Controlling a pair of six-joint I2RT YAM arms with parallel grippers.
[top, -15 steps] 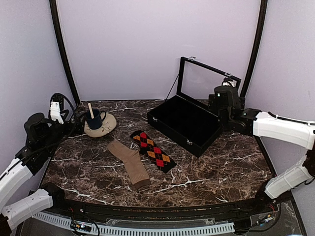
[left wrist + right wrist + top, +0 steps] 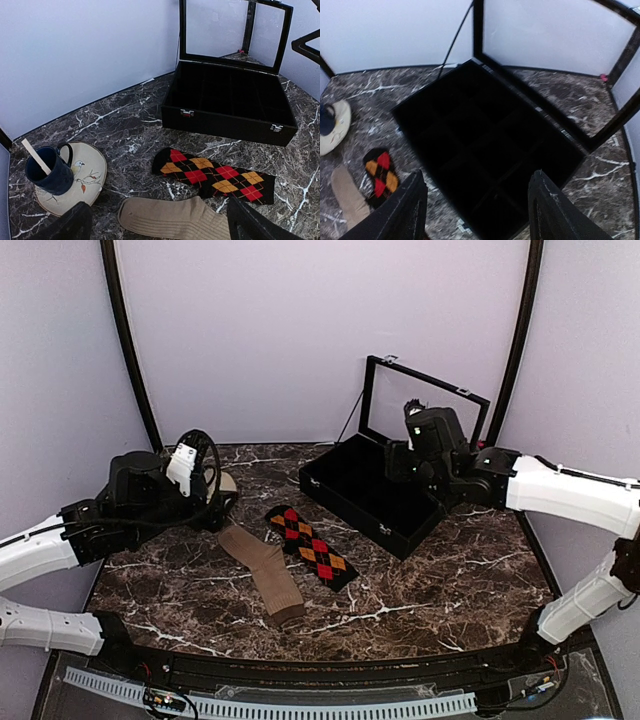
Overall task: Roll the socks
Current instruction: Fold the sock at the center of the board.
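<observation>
Socks (image 2: 262, 570) lie flat — left gripper (image 2: 161, 222) wide beside them, right gripper (image 2: 480, 206) parted over box (image 2: 365, 508).

High rear overview, wrist views share box (image 2: 220, 117)

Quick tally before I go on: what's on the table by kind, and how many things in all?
Socks: 2, the tan sock and the argyle sock, both lying flat
Boxes: 1, the black box, lid open
Mugs: 1, the blue mug
Sticks: 1, the wooden stick in the mug
Plates: 1, the plate under the mug
Total: 6
</observation>
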